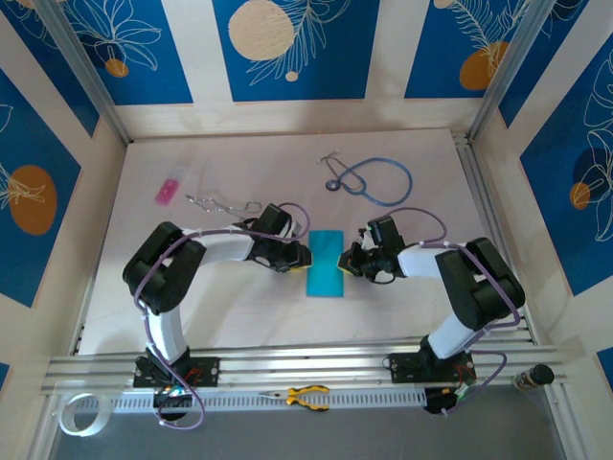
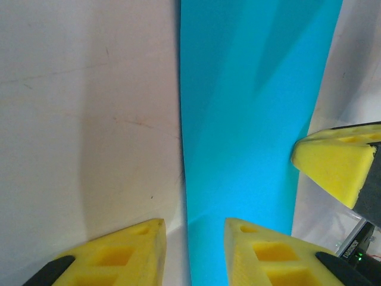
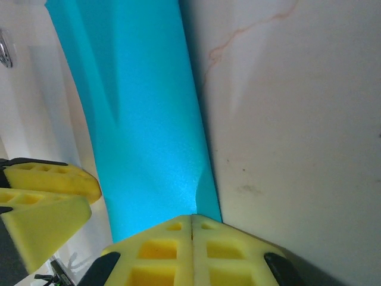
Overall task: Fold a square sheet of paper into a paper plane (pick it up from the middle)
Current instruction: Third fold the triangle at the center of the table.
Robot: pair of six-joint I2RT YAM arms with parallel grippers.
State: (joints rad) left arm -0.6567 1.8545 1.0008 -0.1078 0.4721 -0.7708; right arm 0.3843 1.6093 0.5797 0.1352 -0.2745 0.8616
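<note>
Creasing seemed our step: on the table [image 1: 239, 297] the square sheet of paper [image 1: 326, 263] lay folded narrow. At its left edge the left gripper [image 2: 190, 229] stood slightly parted, at its right the right gripper [image 3: 191, 220] clenched on the paper. We judged pressing the fold next.

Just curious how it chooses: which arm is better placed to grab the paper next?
Probably the left. The left tool is open, with one edge of the paper running into its gap, ready to pinch. The right tool is shut on the opposite edge.
</note>
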